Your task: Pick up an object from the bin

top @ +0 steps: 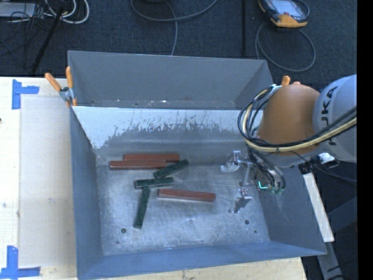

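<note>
A reddish-brown flat bar [185,196] lies on the bin floor a little right of the middle, its right end near the hand [238,181] but apart from it; it is the loose thing nearest the hand. The hand is low over the bare right part of the floor with its two metal fingers [233,158] spread apart and nothing between them. Left of the bar lie three dark green bars: one [153,183] just above it, one [172,168] slanting up from there, and one [141,207] pointing towards the near wall. Farther back, two more reddish-brown bars [145,160] lie side by side, touching. The grey metal bin [175,92] holds them all, and above the hand sit the arm's orange cover [288,118] and looped cables [252,112].
</note>
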`<state>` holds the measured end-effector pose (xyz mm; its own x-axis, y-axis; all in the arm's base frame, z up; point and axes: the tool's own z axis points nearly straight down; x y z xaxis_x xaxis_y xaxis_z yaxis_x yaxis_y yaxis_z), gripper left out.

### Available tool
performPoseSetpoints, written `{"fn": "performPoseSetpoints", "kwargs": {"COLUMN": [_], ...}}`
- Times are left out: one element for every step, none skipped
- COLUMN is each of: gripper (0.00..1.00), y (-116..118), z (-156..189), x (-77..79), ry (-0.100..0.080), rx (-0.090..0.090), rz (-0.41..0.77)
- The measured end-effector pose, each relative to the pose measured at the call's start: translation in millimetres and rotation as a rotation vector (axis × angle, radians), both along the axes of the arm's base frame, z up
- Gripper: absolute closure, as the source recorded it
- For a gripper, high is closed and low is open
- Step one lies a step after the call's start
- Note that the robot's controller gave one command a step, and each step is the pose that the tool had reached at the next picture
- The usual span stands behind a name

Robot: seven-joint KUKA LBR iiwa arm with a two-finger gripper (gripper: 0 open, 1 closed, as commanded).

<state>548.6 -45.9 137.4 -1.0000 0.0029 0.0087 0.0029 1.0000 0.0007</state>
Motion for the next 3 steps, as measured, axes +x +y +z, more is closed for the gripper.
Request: {"fn": "performPoseSetpoints", "kwargs": {"gripper": [0.00,0.00,0.00], "y": [0,49,65], "z": [4,-50,-44], "x": [1.9,5.8,4.6], "ry": [-0.007,-0.011,-0.007], "rx": [-0.001,-0.001,-0.002], "rz": [0.002,-0.099,-0.078]}}
